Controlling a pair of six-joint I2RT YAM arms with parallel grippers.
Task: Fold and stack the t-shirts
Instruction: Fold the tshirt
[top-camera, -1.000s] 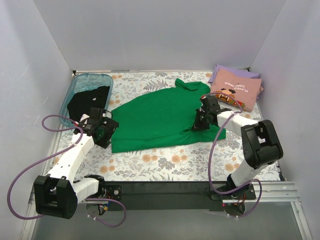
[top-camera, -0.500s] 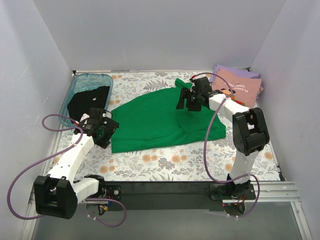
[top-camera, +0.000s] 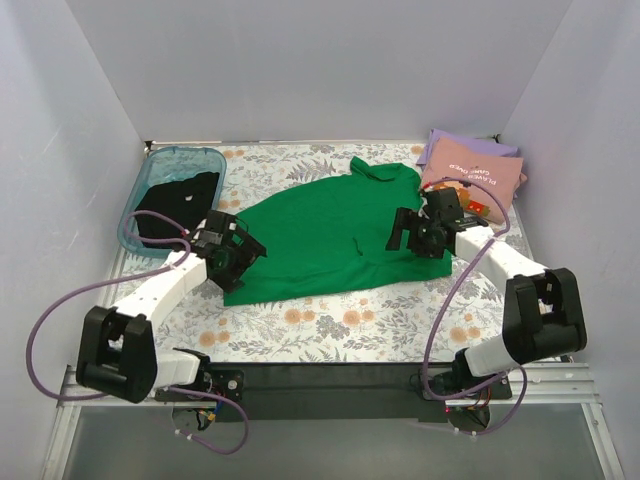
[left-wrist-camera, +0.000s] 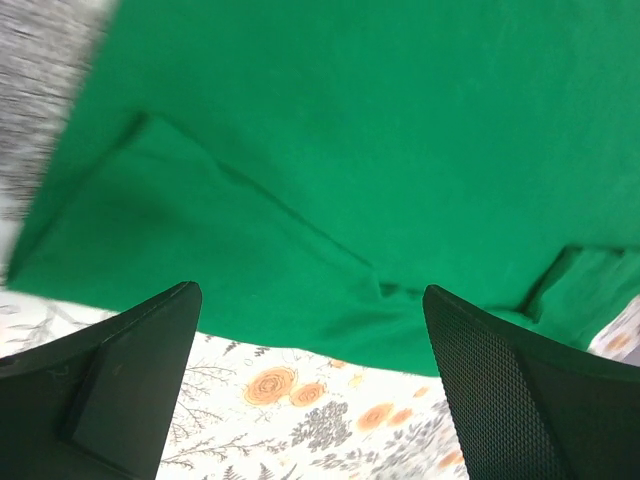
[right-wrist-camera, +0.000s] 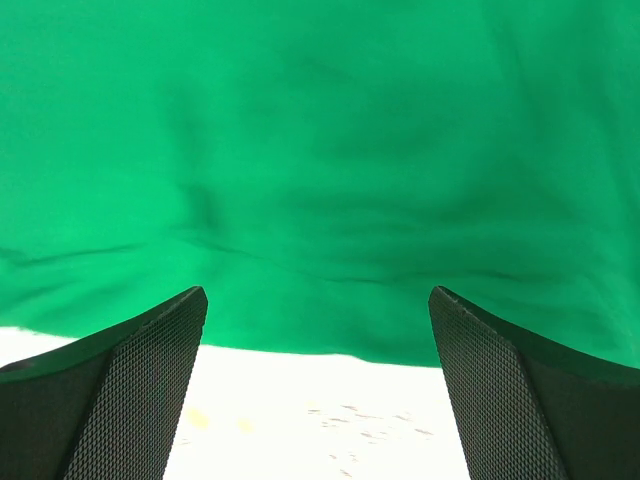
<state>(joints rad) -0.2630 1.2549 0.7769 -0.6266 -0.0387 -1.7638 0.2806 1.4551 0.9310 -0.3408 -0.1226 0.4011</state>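
A bright green t-shirt (top-camera: 320, 235) lies spread across the middle of the floral table, with a crease at its right half. My left gripper (top-camera: 240, 265) hovers open over its lower-left hem (left-wrist-camera: 330, 150), nothing between the fingers (left-wrist-camera: 120, 385). My right gripper (top-camera: 408, 233) hovers open over the shirt's right side (right-wrist-camera: 320, 150), empty, table showing between its fingers (right-wrist-camera: 530, 395). A black t-shirt (top-camera: 176, 197) lies in the teal bin (top-camera: 160, 165). A folded pink t-shirt (top-camera: 472, 180) rests on a lavender one (top-camera: 438, 147) at the back right.
White walls close in the table on three sides. The teal bin stands at the back left corner. Purple cables loop from both arms near the front. Bare floral table (top-camera: 340, 325) runs along the front below the green shirt.
My right gripper has opened, swung up toward the collar and come back over the shirt's right side. My left arm has moved right, onto the shirt's lower-left hem.
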